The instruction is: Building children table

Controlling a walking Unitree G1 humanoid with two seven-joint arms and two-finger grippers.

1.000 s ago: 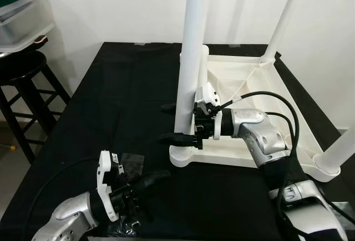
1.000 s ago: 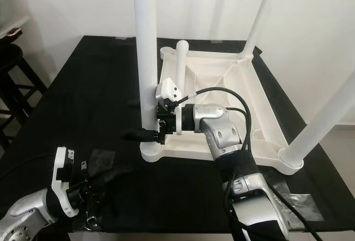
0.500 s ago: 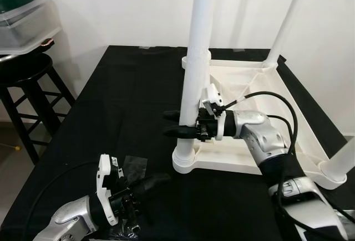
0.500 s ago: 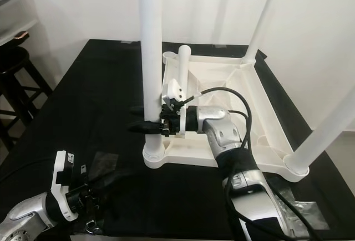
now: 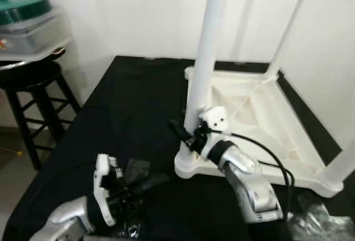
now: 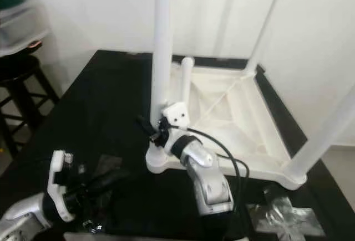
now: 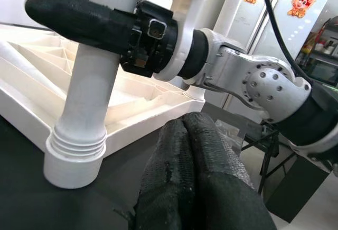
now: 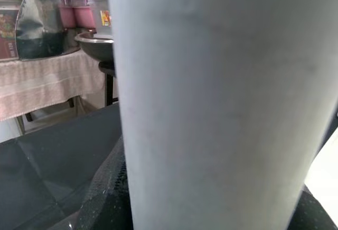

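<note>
Our right gripper (image 5: 186, 132) clamps the near-left white leg (image 5: 204, 75) of the upturned table (image 5: 252, 113), low down, and has rolled its wrist since a second ago, likely screwing the leg tight. Our left gripper (image 5: 145, 184), fingers pressed together, hovers nearer above the black cloth (image 5: 127, 108).
</note>
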